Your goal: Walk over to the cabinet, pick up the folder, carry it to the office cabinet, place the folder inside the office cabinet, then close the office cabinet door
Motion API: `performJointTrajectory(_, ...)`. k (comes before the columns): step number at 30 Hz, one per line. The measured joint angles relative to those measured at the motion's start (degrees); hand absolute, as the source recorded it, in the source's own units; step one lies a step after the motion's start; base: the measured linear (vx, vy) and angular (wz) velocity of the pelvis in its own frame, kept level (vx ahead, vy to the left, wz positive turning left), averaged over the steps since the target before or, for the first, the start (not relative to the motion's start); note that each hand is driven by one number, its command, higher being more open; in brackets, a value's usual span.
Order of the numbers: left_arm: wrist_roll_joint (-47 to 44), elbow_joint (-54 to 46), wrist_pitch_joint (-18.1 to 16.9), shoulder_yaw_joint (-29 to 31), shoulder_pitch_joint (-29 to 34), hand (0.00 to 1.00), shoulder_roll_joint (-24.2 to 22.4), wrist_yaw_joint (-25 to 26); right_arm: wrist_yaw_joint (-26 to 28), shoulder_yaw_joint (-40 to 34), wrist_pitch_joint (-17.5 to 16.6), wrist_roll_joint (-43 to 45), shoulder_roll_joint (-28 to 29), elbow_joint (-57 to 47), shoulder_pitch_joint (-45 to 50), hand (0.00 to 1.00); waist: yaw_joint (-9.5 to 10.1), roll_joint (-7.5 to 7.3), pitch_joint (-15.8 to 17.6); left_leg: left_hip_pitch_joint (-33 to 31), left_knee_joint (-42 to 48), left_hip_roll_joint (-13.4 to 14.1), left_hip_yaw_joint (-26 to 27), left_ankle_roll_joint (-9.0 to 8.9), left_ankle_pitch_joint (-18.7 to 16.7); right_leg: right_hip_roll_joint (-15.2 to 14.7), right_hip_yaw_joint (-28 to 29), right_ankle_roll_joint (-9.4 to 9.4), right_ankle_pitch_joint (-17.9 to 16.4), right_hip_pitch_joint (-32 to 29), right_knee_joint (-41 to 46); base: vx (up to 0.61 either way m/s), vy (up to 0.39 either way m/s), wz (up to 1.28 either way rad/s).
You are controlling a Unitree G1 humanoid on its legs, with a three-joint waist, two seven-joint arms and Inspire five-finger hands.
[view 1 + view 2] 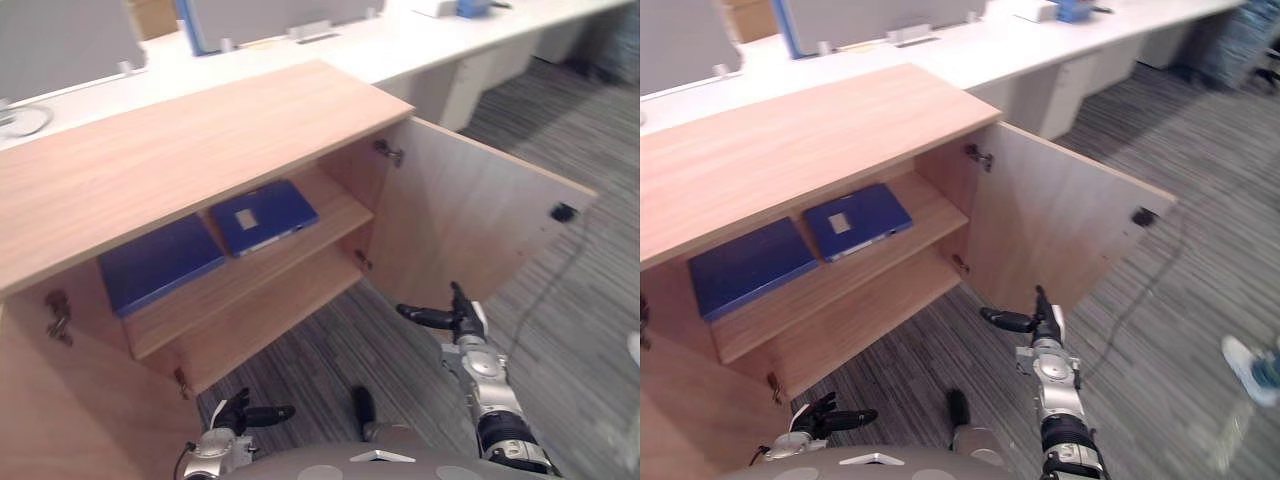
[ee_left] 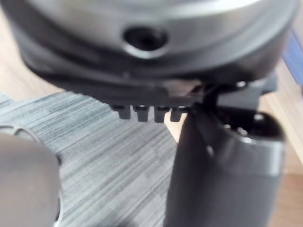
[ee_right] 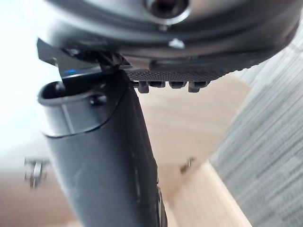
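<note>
Folder: the labelled blue folder (image 1: 262,215) lies flat on the upper shelf (image 1: 300,262), near its right end, beside a second blue folder (image 1: 160,262).
Hands: my right hand (image 1: 455,315) hangs near the inner face of the open right door (image 1: 470,210), fingers loose, empty. My left hand (image 1: 245,413) sits low, also loose and empty.
Risk: I judge a push from this inner side swings the door wider. The left door (image 1: 40,400) gapes too, so shutting one leaves the cabinet open.

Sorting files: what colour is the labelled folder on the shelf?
Dark blue; the folder shows best in the left eye view.
</note>
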Motion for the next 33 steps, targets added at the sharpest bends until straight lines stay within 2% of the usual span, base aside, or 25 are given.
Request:
performJointTrajectory(1, 0.0, 0.0, 0.0, -0.2, 0.1, 1.00, -0.1, 0.0, -0.5, -1.8, 0.0, 0.0, 0.0, 0.0, 0.3, 1.00, -0.49, 0.03, 0.1, 0.5, -0.3, 0.3, 0.6, -0.06, 0.1, -1.1, -2.2, -0.11, -0.8, -0.4, 3.9, 0.02, 0.055, -0.60)
performJointTrajectory(2, 0.0, 0.0, 0.0, -0.3, 0.8, 1.00, -0.1, 0.0, -1.5, -5.2, 0.2, 0.2, -0.1, 0.0, 1.6, 1.00, -0.96, 1.10, 0.5, 1.0, -0.8, 0.5, 1.4, -0.27, 0.2, -2.1, -4.1, 1.28, -2.6, 0.0, 8.1, 0.08, 0.017, -0.32)
performJointTrajectory(4, -0.1, 0.0, 0.1, -0.3, 1.2, 1.00, 0.5, 0.0, -2.7, -9.0, 0.6, 1.0, -0.5, 0.0, 2.6, 1.00, -1.71, -0.04, 0.1, 1.4, -1.2, -0.2, 1.8, -0.71, 0.5, -2.8, -3.9, 4.74, -5.0, 2.4, 7.5, 0.11, -0.043, -0.38)
performJointTrajectory(5, 0.0, 0.1, 0.1, -0.3, 1.0, 1.00, 0.9, 0.0, -3.2, -10.6, 0.6, 2.5, -1.7, 0.0, 2.6, 1.00, -1.59, -0.25, 0.3, 1.4, -1.3, -1.0, 1.7, -0.81, 0.5, -2.5, -3.1, 8.06, -5.3, 3.3, 4.4, 0.12, -0.106, -0.69)
performJointTrajectory(6, 0.2, 0.2, 0.2, -0.3, 1.1, 1.00, 0.6, 0.1, -3.4, -11.1, 0.6, 3.6, -3.4, -0.2, 2.3, 1.00, -1.72, 1.20, 0.6, 1.4, -1.6, -0.6, 0.9, -1.04, 0.9, -1.5, -2.1, 8.16, -4.2, 3.8, 2.4, 0.13, -0.120, -0.69)
performJointTrajectory(9, 2.2, 0.8, 0.2, -1.4, 2.0, 1.00, 0.0, -0.1, -4.4, -14.2, 0.6, 5.8, -5.9, -0.5, 2.4, 1.00, -1.92, 2.73, -0.1, 2.3, -2.0, -0.5, -2.1, -1.61, 1.4, 0.2, -0.3, 8.16, -3.8, 4.8, 0.5, 0.12, -0.113, -0.43)
performJointTrajectory(11, 2.2, 0.7, 0.0, -2.0, 2.1, 1.00, 0.0, -0.1, -4.8, -15.1, 0.6, 7.1, -6.7, -1.1, 2.3, 1.00, -1.82, 2.81, -0.2, 2.8, -2.0, -0.3, -2.6, -1.81, 1.7, 0.9, 0.5, 8.29, -3.2, 5.6, -0.9, 0.04, -0.060, -0.24)
performJointTrajectory(15, 2.2, 0.6, 0.1, -1.9, 2.1, 1.00, 0.5, 0.0, -5.2, -15.5, 0.1, 7.9, -7.9, -5.0, 1.3, 1.00, -1.64, 2.52, -0.1, 2.3, -3.3, -0.1, -2.4, -2.55, 2.4, 2.6, 2.1, 8.28, 1.6, 7.5, -9.3, -0.04, -0.022, -0.24)
performJointTrajectory(18, 2.1, 0.4, 0.1, -1.7, 2.8, 1.00, 1.4, 0.5, -5.2, -15.5, 0.1, 8.7, -9.1, -5.0, -0.1, 1.00, -1.59, 1.43, -0.3, 2.0, -4.1, -0.2, -2.4, -2.75, 2.5, 3.4, 2.3, 7.93, 5.5, 10.1, -16.6, -0.06, 0.009, -0.09)
performJointTrajectory(20, 2.0, 0.4, 0.2, -0.9, 3.3, 1.00, 1.7, 0.7, -5.1, -15.4, 0.1, 9.7, -10.0, -5.0, -1.8, 1.00, -1.55, 0.87, -0.3, 1.5, -4.1, 0.1, -2.6, -2.93, 2.3, 3.6, 2.1, 7.76, 5.6, 9.7, -17.1, -0.04, 0.010, 0.03)
performJointTrajectory(25, 1.9, 0.3, 0.2, -0.6, 4.1, 1.00, 1.6, 0.7, -4.4, -12.7, -0.6, 13.0, -17.6, -3.3, -7.2, 1.00, -1.03, 1.03, -0.5, 1.1, -4.1, 0.8, -4.3, -3.27, 2.1, 3.9, 0.8, 7.47, 5.4, 9.7, -17.1, -0.02, 0.014, 0.13)
performJointTrajectory(26, 1.7, 0.3, 0.1, -0.6, 4.1, 1.00, 1.6, 0.7, -3.7, -11.0, -1.4, 14.3, -20.8, -1.4, -10.0, 1.00, -0.98, 1.13, -0.6, 0.5, -4.1, 0.8, -5.1, -3.29, 2.1, 3.8, 0.5, 7.46, 5.4, 9.5, -17.1, -0.02, 0.028, 0.14)
performJointTrajectory(29, 1.7, 0.3, 0.1, -0.6, 4.3, 1.00, 1.5, 0.7, -2.3, -7.0, -2.9, 17.0, -24.9, 1.1, -15.3, 1.00, -0.03, 1.24, -0.6, 0.0, -4.3, 0.8, -5.8, -3.30, 2.1, 3.7, 0.0, 7.48, 5.5, 9.0, -17.1, -0.02, 0.055, 0.07)
performJointTrajectory(33, 1.7, 0.3, 0.1, -0.6, 4.6, 1.00, 1.5, 0.7, 0.0, -1.8, -4.0, 21.3, -27.9, 5.4, -23.0, 1.00, 0.12, 1.69, -0.7, -1.1, -4.3, 0.8, -7.5, -3.30, 2.1, 3.4, -1.3, 7.47, 5.6, 8.6, -17.1, 0.00, 0.063, 0.17)
